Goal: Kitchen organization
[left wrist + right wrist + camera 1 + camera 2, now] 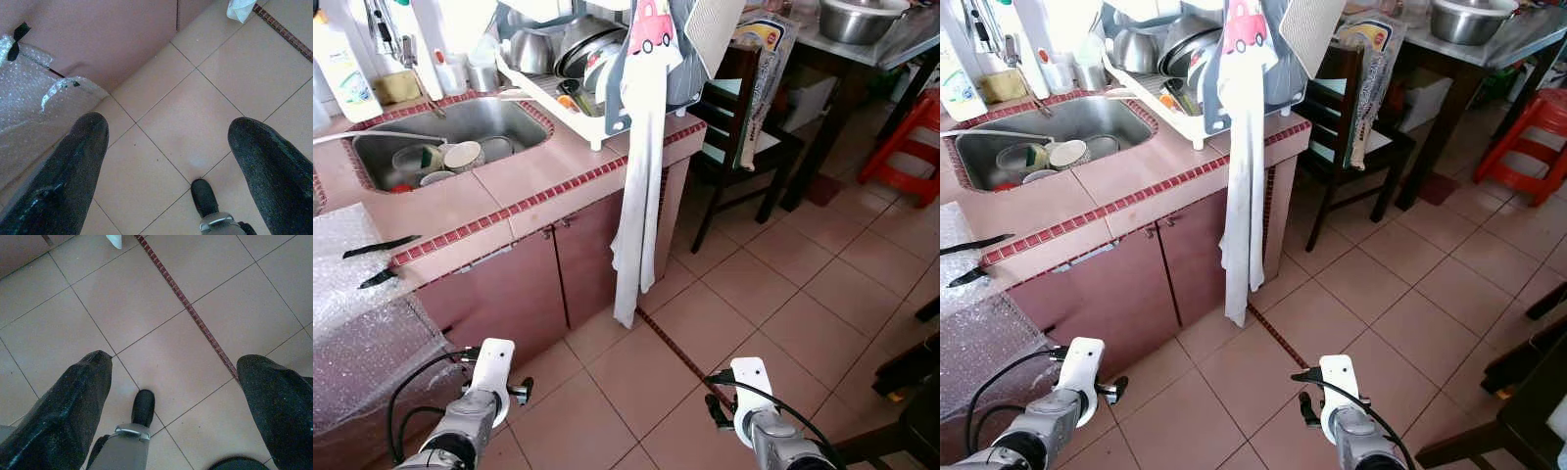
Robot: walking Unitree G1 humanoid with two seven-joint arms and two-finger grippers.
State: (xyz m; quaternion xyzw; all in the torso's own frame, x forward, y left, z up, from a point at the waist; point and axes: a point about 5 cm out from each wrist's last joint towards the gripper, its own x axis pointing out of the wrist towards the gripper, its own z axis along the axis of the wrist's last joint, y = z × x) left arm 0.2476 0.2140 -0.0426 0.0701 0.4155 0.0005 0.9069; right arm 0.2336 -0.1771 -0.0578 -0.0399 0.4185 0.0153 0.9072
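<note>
A pink tiled counter [543,166] holds a steel sink [499,119] with several cups and bowls [445,159] in it. To its right, a white dish rack [570,96] is stacked with pots and bowls. Both arms hang low over the floor in front of the cabinets, the left arm [489,384] and the right arm [751,390]. In the left wrist view my left gripper [166,129] is open over bare tiles. My right gripper [176,364] is open too, above a dark red tile strip [195,316]. Neither holds anything.
A long white towel [641,186] hangs off the counter corner. Bubble wrap [357,323] covers something at the left. A dark chair [744,132], a table with a metal bowl [857,18] and a red stool [911,147] stand at the right. A soap bottle [342,73] stands behind the sink.
</note>
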